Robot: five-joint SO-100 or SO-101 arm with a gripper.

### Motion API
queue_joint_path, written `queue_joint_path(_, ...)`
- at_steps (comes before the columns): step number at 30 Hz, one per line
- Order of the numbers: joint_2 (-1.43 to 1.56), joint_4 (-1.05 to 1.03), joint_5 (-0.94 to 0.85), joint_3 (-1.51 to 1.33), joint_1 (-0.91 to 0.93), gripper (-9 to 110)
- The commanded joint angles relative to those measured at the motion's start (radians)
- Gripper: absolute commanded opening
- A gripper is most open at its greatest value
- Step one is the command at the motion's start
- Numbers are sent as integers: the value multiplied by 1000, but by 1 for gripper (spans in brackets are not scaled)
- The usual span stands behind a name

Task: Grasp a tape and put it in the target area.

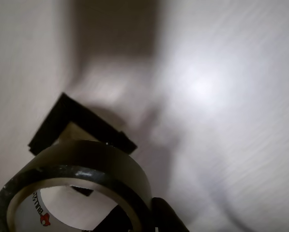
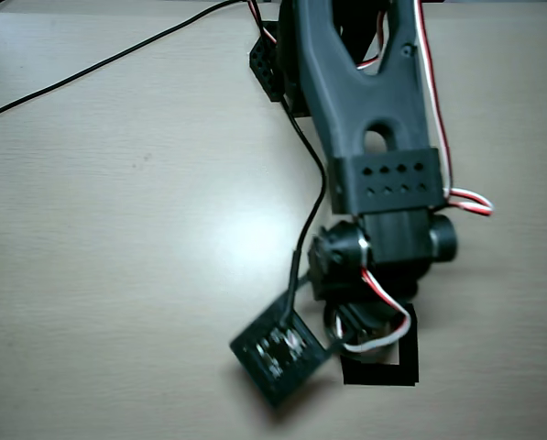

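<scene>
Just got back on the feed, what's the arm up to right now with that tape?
The arm is reaching over the target area, the black square outline on the table. In the wrist view the tape fills the lower left, close to the camera, with a corner of the black outline showing behind it. It appears to be carried by the gripper, but the fingers are barely visible, so the grip itself cannot be confirmed. In the overhead view the arm hides the tape.

My black tape roll has a whitish inner core with red print. The target square is black on my pale beige wood-grain table.
</scene>
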State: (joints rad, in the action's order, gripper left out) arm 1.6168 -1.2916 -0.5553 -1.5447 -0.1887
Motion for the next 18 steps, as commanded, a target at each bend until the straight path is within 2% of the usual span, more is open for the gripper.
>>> queue_joint_path(1,-40,-26,5,120,-17,0)
queue_joint_path(18,-333,-6,28,333,-106,0)
